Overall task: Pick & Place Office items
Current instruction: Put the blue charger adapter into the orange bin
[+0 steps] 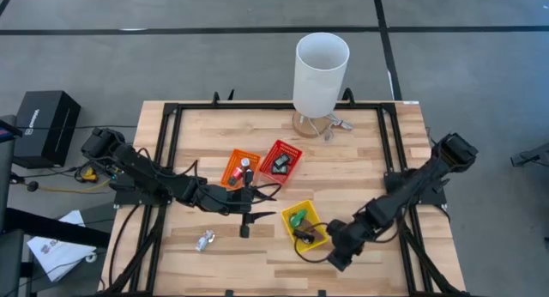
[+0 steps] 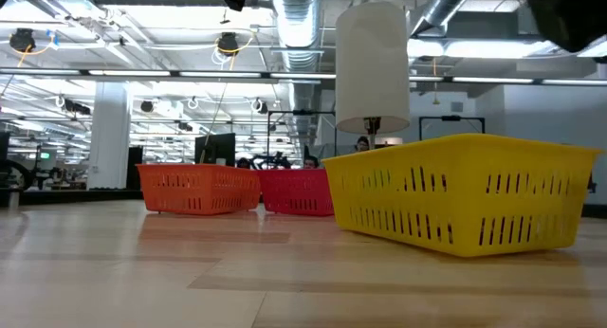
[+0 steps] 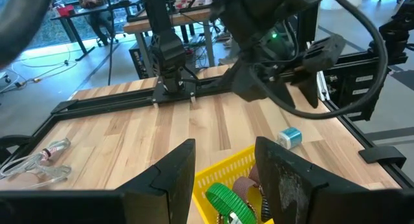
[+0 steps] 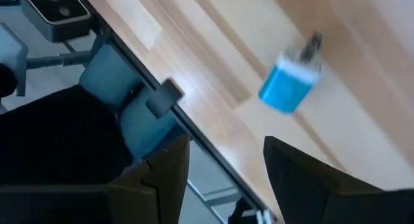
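The yellow basket (image 1: 306,226) holds a green ring (image 3: 226,199) and a brown item (image 1: 314,238). My left gripper (image 3: 225,169) stands open just to the left of this basket, above the table, pointing across it toward the right arm. A small blue block (image 4: 289,88) with metal prongs lies flat on the wood to the right of the basket. My right gripper (image 4: 226,166) hovers open above it, slanting down, with nothing between its fingers. A silvery clip (image 1: 204,239) lies near the front left.
The orange basket (image 1: 240,166) and red basket (image 1: 281,160) sit mid-table, each with small items inside. A tall white cylinder (image 1: 322,69) stands at the far edge, with a clear item (image 1: 336,124) beside its foot. A black frame (image 1: 171,142) borders the tabletop.
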You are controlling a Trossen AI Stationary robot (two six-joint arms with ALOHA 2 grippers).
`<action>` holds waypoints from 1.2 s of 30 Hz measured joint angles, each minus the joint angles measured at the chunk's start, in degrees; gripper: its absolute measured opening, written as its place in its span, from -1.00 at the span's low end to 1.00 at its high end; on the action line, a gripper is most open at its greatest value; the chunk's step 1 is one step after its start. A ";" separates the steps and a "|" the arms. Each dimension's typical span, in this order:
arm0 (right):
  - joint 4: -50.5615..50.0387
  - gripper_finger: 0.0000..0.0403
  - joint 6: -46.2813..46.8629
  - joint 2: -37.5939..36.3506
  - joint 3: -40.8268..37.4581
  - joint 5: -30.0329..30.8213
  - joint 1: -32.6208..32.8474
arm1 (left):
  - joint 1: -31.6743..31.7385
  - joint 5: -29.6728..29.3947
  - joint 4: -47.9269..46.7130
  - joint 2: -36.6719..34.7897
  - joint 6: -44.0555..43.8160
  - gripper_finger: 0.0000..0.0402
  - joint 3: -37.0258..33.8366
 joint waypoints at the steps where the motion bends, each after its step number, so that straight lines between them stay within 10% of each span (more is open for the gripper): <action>1: -0.24 -0.05 1.27 0.00 0.00 0.00 0.47 | 0.00 0.00 0.00 -0.01 0.00 -0.23 0.00; 36: 3.76 -0.05 1.82 8.24 -1.92 1.13 -2.43 | 4.90 0.02 0.61 0.00 0.20 -0.23 0.00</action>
